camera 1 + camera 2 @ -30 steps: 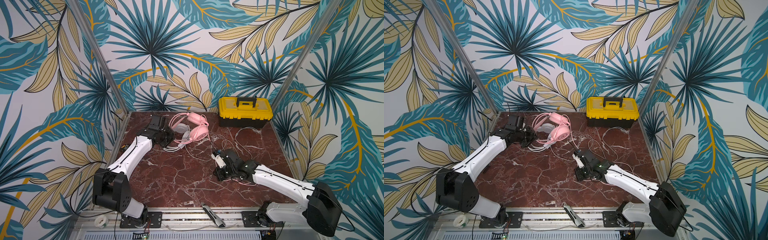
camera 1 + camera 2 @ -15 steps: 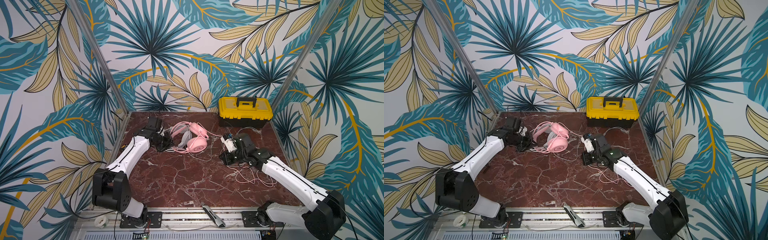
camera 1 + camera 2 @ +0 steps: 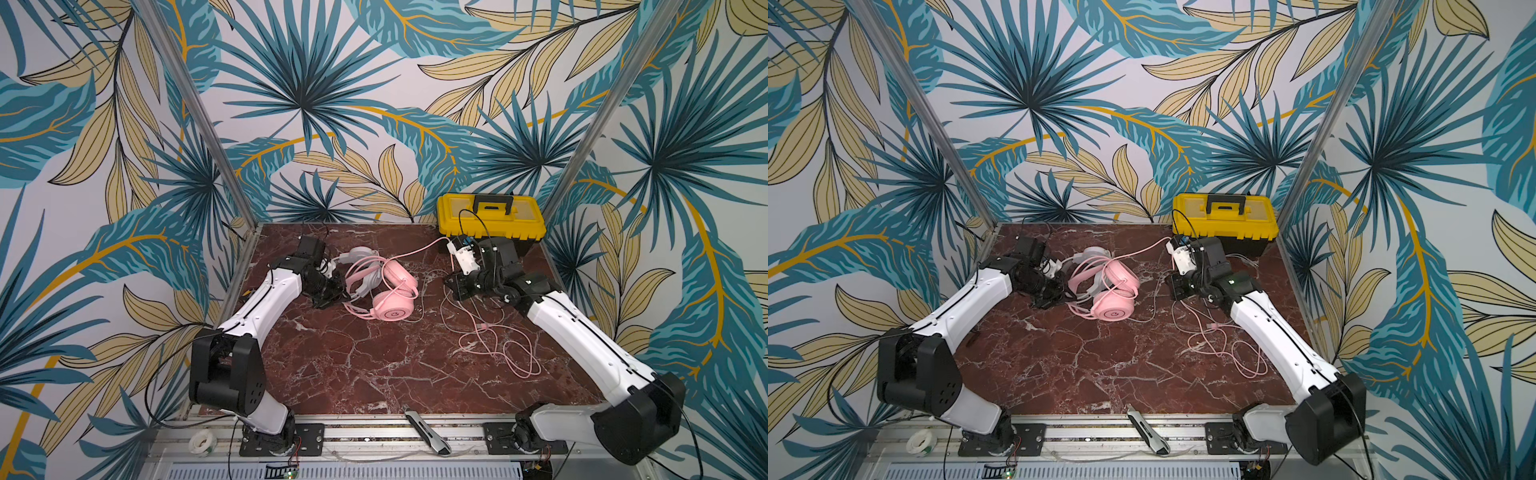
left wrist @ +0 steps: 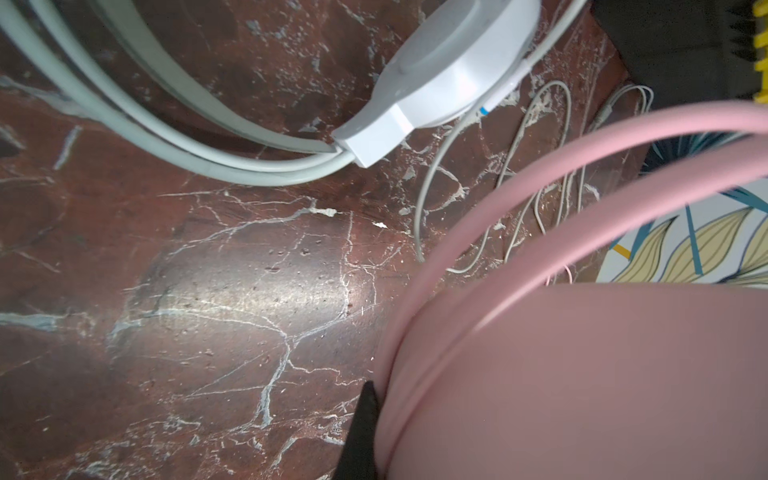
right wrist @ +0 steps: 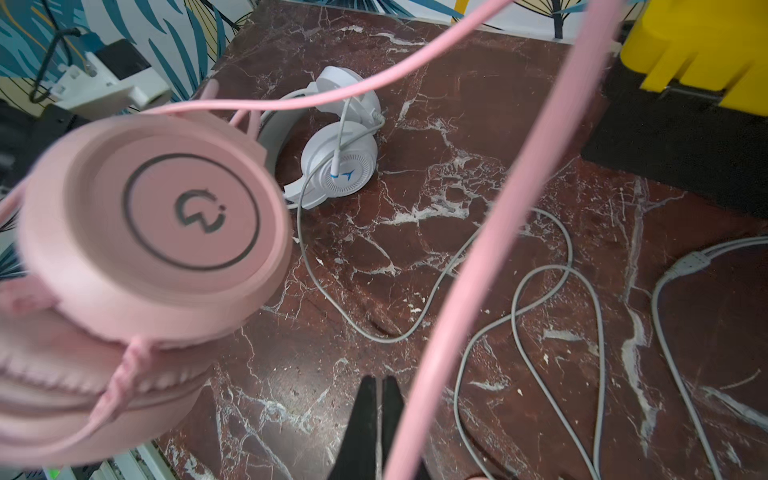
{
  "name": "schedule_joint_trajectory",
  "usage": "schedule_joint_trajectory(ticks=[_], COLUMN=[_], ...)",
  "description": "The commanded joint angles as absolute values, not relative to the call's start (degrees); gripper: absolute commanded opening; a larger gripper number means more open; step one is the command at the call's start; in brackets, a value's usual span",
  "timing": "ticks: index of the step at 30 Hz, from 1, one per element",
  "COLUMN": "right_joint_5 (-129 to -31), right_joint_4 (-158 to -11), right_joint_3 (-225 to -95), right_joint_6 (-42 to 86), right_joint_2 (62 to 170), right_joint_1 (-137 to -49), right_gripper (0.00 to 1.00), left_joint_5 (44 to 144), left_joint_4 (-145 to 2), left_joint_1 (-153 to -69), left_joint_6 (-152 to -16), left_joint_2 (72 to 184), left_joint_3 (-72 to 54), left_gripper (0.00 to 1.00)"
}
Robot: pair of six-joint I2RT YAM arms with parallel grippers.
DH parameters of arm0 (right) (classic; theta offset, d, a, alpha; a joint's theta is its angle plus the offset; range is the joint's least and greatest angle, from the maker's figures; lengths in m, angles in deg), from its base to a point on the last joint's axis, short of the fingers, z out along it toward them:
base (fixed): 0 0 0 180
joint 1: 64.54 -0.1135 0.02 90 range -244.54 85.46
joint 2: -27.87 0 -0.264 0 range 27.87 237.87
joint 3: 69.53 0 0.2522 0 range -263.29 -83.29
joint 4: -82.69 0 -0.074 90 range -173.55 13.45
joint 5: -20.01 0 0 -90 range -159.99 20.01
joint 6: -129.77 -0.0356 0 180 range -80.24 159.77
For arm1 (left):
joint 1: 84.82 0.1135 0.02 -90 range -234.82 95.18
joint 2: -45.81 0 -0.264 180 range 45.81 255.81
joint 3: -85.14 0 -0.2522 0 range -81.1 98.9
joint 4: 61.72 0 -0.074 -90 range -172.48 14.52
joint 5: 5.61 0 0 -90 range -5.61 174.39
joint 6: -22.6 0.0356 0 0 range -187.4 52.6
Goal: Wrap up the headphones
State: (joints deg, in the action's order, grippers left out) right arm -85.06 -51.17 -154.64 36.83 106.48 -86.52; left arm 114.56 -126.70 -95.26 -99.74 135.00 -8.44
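Left gripper clamps pink headset as anchor; right gripper, clenched, tensions cable near toolbox, guessing for winding.

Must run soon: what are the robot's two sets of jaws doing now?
Left gripper: jaws closed on the pink headset.
Right gripper: jaws closed on the pink cable.

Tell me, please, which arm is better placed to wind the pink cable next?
Probably the right: the right gripper is shut on the pink cable, drawn taut from the pink headset, which the left gripper steadies.
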Motion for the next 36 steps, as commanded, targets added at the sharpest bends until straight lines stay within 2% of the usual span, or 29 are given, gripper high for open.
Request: schedule_joint_trajectory(ticks=[1, 6, 10, 17, 24, 30, 36], right_joint_5=[-88.7, -93.5, -94.8, -94.5, -94.0, -93.2, -93.5], right_joint_4=[-51.0, -53.5, -58.8, -64.4, -68.1, -73.9, -74.3], right_joint_3=[-157.7, -158.1, -153.2, -147.3, -144.2, -139.4, -135.5], right_joint_6=[36.7, 31.2, 27.2, 22.3, 19.3, 17.2, 18.1], right_joint_2=[113.7, 120.0, 119.6, 121.8, 123.1, 120.7, 120.5], right_joint_1=[-86.2, -86.3, -86.7, -90.7, -94.7, -97.1, -99.0], right_gripper=[0.0, 0.0, 0.0, 0.0, 0.0, 0.0, 0.01], left_joint_5=[121.9, 124.0, 126.5, 130.3, 124.1, 115.0, 113.2], left_joint_4=[-125.8, -124.4, -119.0, -97.9, -93.1, -92.8, -91.9], left_joint_1=[-94.9, -94.9, -94.9, -94.9, -95.0, -95.0, -95.2], left_joint_6=[-96.9, -98.0, -102.7, -120.3, -127.7, -130.8, -131.8], left_joint_2=[133.8, 133.1, 132.1, 129.8, 129.3, 128.5, 130.0], left_joint_3=[-5.6, -5.5, -6.6, -13.4, -12.8, -13.0, -11.6], left_gripper=[0.0, 0.0, 0.0, 0.0, 0.0, 0.0, 0.0])
